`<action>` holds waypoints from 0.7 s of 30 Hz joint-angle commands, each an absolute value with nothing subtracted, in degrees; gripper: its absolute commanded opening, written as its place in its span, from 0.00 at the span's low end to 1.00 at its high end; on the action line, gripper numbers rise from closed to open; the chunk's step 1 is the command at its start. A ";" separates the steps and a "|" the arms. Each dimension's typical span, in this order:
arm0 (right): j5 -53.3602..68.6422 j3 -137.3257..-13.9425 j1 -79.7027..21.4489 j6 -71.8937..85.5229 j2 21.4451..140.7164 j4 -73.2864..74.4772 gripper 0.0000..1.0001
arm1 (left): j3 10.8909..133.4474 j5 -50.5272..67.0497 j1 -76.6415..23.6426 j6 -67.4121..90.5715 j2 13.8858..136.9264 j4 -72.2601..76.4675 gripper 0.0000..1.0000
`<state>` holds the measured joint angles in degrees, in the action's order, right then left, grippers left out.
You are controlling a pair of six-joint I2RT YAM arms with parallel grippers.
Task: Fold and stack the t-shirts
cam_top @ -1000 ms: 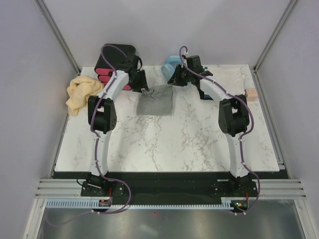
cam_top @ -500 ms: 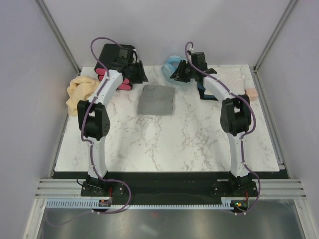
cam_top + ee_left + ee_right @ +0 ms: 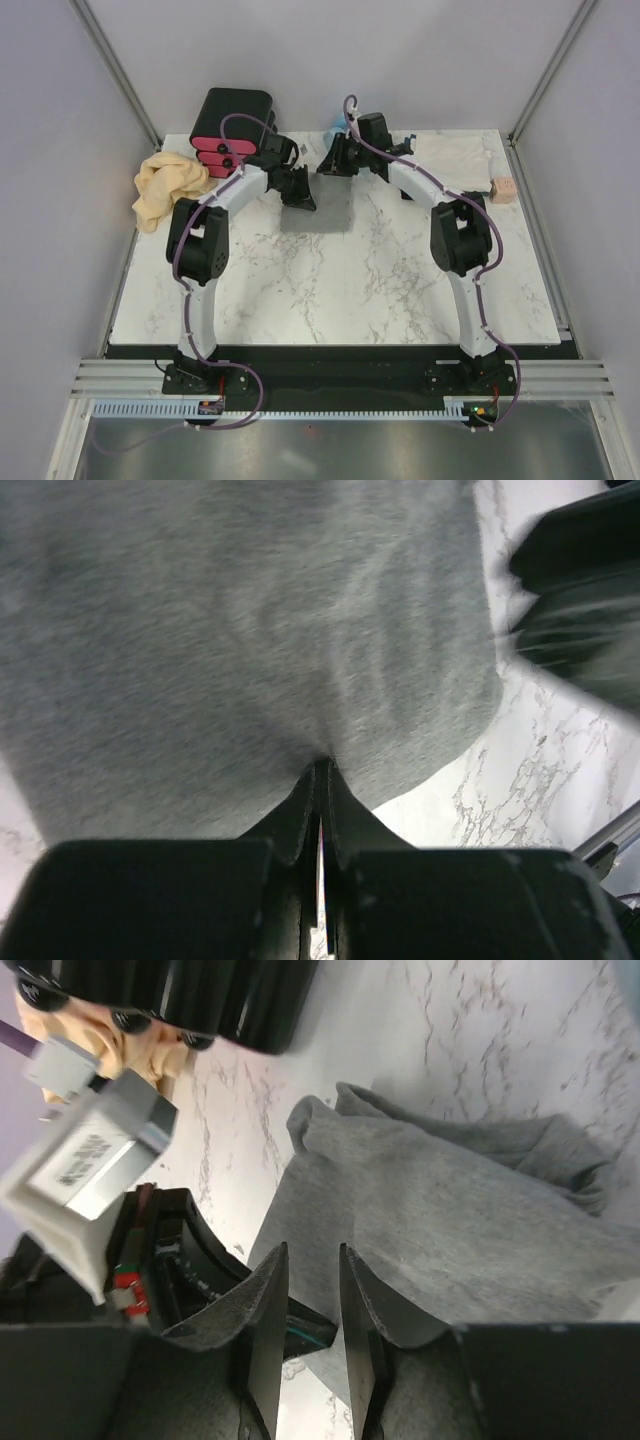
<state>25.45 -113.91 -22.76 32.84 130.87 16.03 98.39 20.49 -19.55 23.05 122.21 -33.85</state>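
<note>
1. Grey t-shirt (image 3: 250,630): upper centre of the overhead view, on the counter (image 3: 350,290), between the two tools.
2. Left tool (image 3: 320,765): jaws closed, over the shirt's middle.
3. Right tool (image 3: 312,1255): jaws narrowly apart, nothing visibly pinched. Cloth lies directly beyond its tips, so it is probably better placed for the free edge.

Overhead view, wrist close-ups (sharing grey shirt (image 3: 250,630))
</note>
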 commanded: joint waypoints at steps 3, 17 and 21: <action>21.64 -112.16 -23.29 30.77 134.21 18.46 0.32 | 97.65 22.68 -20.74 20.22 122.52 -29.71 0.02; 15.91 -117.06 -25.49 29.00 141.67 19.51 0.31 | 88.69 20.13 -21.62 17.85 120.24 -34.54 0.02; 15.65 -120.40 -25.84 29.62 143.08 19.34 0.32 | 85.79 18.99 -21.62 17.67 118.57 -34.89 0.02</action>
<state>18.37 -116.20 -25.39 30.15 140.97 20.16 89.14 21.02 -20.86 21.37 121.32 -29.87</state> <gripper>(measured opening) 0.312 0.025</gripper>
